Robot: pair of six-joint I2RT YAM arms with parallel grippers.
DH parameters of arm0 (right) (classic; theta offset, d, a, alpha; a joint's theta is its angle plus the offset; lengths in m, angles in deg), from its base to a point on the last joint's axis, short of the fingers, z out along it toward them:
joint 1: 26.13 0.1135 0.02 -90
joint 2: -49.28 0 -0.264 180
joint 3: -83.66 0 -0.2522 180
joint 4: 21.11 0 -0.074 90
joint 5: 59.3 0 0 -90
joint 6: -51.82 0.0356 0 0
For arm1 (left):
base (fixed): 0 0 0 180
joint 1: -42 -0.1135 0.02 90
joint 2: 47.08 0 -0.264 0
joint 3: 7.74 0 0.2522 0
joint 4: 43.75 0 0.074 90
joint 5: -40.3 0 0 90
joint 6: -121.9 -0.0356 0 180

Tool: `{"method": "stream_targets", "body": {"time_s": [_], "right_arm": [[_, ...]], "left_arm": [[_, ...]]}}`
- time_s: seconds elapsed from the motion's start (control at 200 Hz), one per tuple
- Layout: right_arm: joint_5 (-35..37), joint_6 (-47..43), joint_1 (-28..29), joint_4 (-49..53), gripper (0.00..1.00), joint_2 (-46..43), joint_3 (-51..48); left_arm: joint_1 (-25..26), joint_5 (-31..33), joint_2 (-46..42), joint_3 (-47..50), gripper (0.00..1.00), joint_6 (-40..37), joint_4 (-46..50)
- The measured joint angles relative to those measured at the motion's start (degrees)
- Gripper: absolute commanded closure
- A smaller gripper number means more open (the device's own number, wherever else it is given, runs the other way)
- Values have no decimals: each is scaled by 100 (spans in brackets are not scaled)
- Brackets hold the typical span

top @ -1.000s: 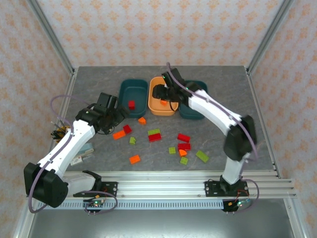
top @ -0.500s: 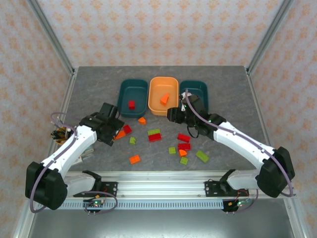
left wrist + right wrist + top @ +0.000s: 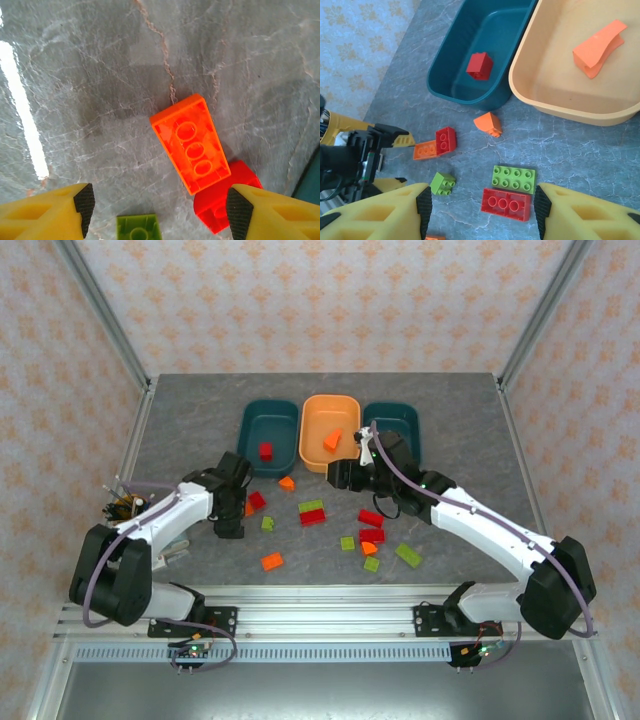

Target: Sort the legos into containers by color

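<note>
The left arm (image 3: 160, 523) folds out to the left at the elbow. Its forearm runs rightward, low across the bench (image 3: 190, 430), and ends in front of the left teal tray (image 3: 272, 420). The left hand (image 3: 160, 212) points down at the surface with its jaws wide apart and holds nothing. Its fingertips (image 3: 84, 205) stand clear of every piece. Just ahead of the hand lies an orange brick (image 3: 192, 145), studs down, its far end touching a red brick (image 3: 225, 200) near the other fingertip. A small green brick (image 3: 139, 227) sits between the two fingertips.

The right arm (image 3: 485, 525) bends at a far-right elbow and stretches left and forward, its wrist just in front of the orange tray (image 3: 325, 412) and the right teal tray (image 3: 402, 418). The right hand (image 3: 481, 206) hangs above the bench, jaws open and empty. Below the gap between them lies a long red brick (image 3: 505, 204) with a green brick (image 3: 514, 178) alongside it.

A red cube (image 3: 480, 66) lies in the left teal tray and an orange wedge (image 3: 597, 47) in the orange tray. The other bricks are scattered on the bench in front of the trays.
</note>
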Motion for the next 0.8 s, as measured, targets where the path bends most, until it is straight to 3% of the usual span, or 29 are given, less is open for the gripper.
{"method": "stream_targets", "body": {"time_s": [0.19,0.27,0.38,0.48,0.605,0.801], "right_arm": [[-24,7,0,0,42,0,-52],[-24,26,0,4,42,0,-107],[-22,44,0,9,42,-2,-162],[-20,44,0,11,42,-9,-164],[-13,46,0,24,42,-33,-164],[2,90,0,50,42,-44,-164]], "left_arm": [[-142,28,376,-326,23,155,-55],[-177,105,586,-859,13,-225,199],[-201,216,1110,-2151,6,-1392,697],[-205,313,1456,-2935,11,-2728,881],[-192,369,1338,-2715,18,-4109,979],[-129,308,675,-1864,25,-5536,909]]}}
